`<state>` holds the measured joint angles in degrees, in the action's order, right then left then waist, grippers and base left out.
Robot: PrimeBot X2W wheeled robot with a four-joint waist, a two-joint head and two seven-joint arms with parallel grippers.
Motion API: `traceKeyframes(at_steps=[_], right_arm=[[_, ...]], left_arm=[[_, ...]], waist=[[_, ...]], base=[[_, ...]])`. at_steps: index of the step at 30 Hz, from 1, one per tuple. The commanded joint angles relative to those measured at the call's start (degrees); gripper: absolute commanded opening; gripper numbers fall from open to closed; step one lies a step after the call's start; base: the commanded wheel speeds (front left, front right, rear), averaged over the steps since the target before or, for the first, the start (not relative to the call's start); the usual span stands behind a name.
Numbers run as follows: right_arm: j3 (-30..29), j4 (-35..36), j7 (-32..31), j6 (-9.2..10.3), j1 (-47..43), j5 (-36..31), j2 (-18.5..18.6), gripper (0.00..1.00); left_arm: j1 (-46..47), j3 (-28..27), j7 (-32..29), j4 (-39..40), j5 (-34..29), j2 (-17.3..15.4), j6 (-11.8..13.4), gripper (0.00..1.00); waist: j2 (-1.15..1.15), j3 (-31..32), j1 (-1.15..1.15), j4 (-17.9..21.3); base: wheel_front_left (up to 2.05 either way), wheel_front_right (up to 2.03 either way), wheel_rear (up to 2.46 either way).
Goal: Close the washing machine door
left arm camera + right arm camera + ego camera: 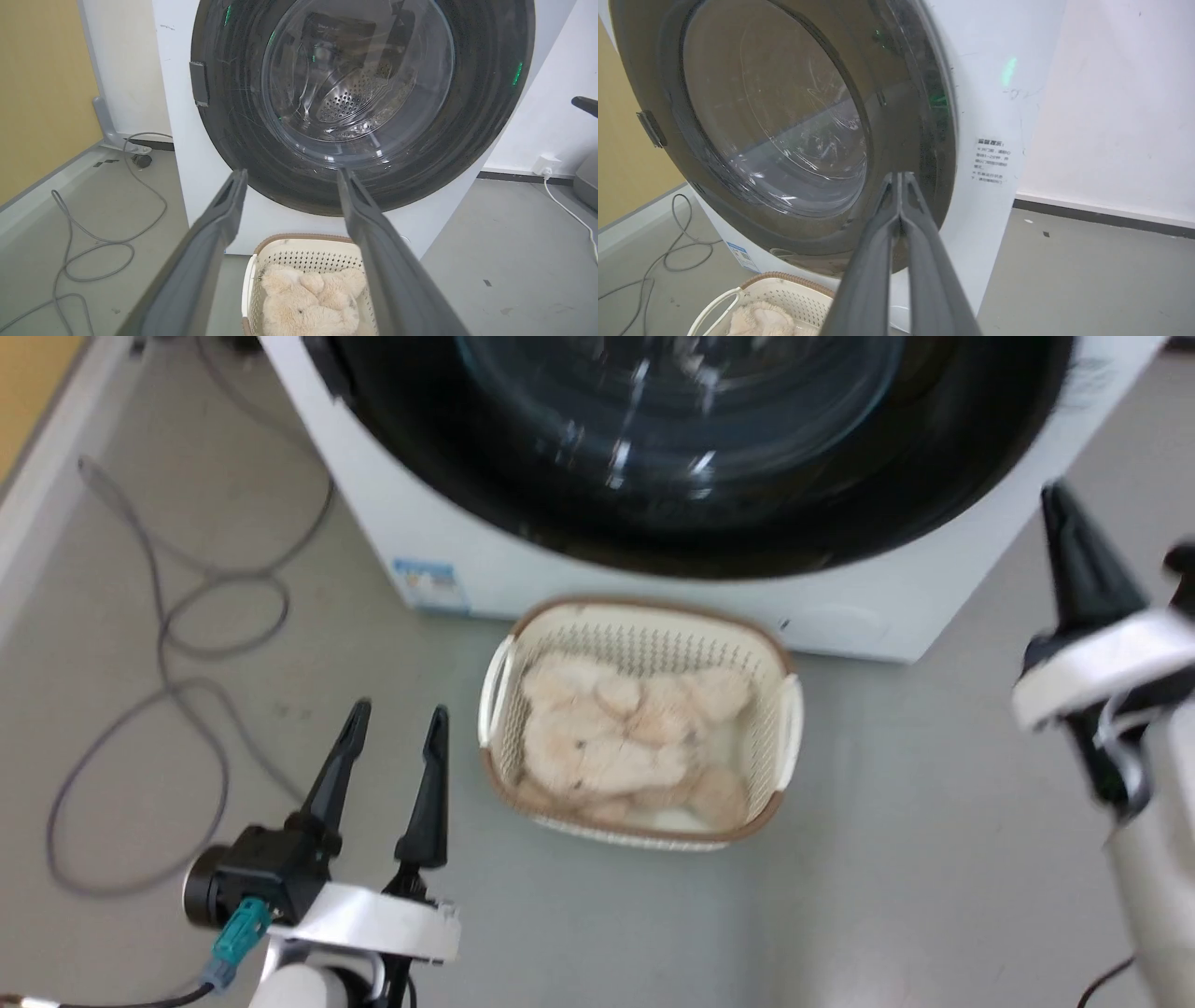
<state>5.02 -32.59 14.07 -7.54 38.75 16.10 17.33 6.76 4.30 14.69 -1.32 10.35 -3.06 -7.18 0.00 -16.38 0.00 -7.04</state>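
The washing machine door [709,537], with its glossy black rim and clear glass bowl, lies flat against the front of the white washing machine [439,537], and I see no gap. Through the door's glass [355,88] the perforated steel drum is visible. My left gripper [397,714] hovers low over the floor, left of the basket, open and empty; its fingers [219,224] point at the door's lower rim from some way off. My right gripper [899,176] is shut on nothing, its tips in front of the door's [775,116] lower right rim. It stands blurred at the right [1060,504].
A white plastic basket [644,630] holding beige plush [616,737] sits on the floor right before the machine [180,140]. Grey cables [168,644] loop across the floor at the left. A yellow wall [42,93] stands left, a white wall [1111,93] right.
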Motion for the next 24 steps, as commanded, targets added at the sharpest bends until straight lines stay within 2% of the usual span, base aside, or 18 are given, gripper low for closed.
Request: traceKeyframes(at_steps=[1,7,12,15,24], right_arm=[[-0.65,2.65,0.66,0.05,-4.08,-0.4,-1.56,0.0],[-2.34,9.29,0.88,0.05,-12.77,-2.51,-3.76,0.0],[-6.18,16.98,0.91,0.05,-22.53,-5.19,-7.58,0.0],[-7.98,19.26,0.92,0.05,-26.79,-5.8,-9.63,0.0],[-9.58,24.25,0.92,0.05,-36.46,-7.85,-12.69,0.0]], left_arm=[[-1.35,-0.86,0.3,-1.25,0.0,0.09,0.28,1.0],[-3.19,-1.75,0.3,-2.76,-0.72,0.12,0.85,1.0],[-5.01,-2.2,0.3,-3.53,-1.21,0.15,1.49,1.0],[-6.01,-2.0,0.3,-3.97,-1.42,0.16,1.56,1.0],[-8.33,-1.78,0.3,-5.32,-0.91,0.17,1.9,1.0]], waist=[[0.0,4.85,0.0,3.26],[0.0,8.34,0.0,5.49],[0.0,11.19,0.0,6.92],[0.0,12.51,0.0,7.23],[0.0,15.2,0.0,7.35]], base=[[0.0,0.0,0.0],[0.0,0.0,0.0],[0.0,0.0,0.0],[0.0,0.0,0.0],[0.0,0.0,0.0]])
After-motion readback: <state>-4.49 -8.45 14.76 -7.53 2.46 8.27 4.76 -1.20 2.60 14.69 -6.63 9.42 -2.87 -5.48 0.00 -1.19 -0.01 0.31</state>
